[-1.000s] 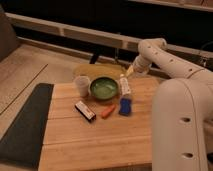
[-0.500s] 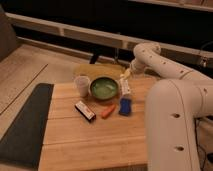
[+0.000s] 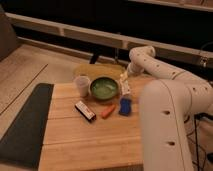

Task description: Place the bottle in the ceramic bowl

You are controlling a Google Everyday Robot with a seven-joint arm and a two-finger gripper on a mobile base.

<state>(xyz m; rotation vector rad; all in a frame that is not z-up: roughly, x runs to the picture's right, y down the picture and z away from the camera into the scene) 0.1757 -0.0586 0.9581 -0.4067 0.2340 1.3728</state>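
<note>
The bottle (image 3: 125,88), small and whitish with a pale label, stands slightly tilted on the wooden table just right of the ceramic bowl (image 3: 104,88). That bowl is a round, glossy green one with nothing in it. My gripper (image 3: 124,76) hangs at the end of the white arm directly above the bottle's top, open, with its fingertips close to the bottle's neck. The bottle rests on the table and is not lifted.
A translucent whitish cup (image 3: 82,85) stands left of the bowl. A blue block (image 3: 125,106), an orange stick-like item (image 3: 107,111) and a dark bar (image 3: 85,110) lie in front. A yellow bag (image 3: 100,70) lies behind the bowl. A dark mat (image 3: 25,125) runs along the table's left side.
The arm's upper link has swung to the left, bringing the gripper closer over the bottle. The bottle, bowl and other objects have stayed in place.
</note>
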